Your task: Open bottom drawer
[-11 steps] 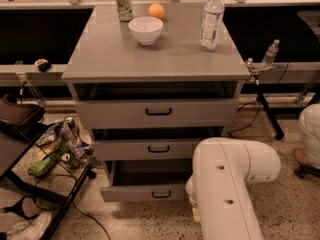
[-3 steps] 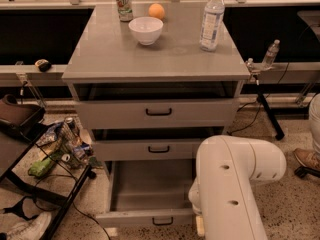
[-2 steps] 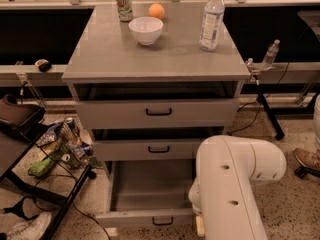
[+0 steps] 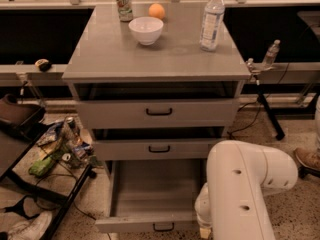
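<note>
The bottom drawer of the grey cabinet stands pulled far out toward me, and its plain grey inside is empty. Its front panel with the small black handle is at the lower edge of the view. My white arm fills the lower right, beside the drawer's right front corner. The gripper is partly visible at the arm's lower left end. The middle drawer and the top drawer are shut or nearly shut.
On the cabinet top stand a white bowl, a can, an orange and a water bottle. A black cart with snack bags stands at the left. A shoe is at the right.
Since the earliest frame the bottom drawer has slid far out toward me. In the last second the arm has moved and the drawer has come a little further out.
</note>
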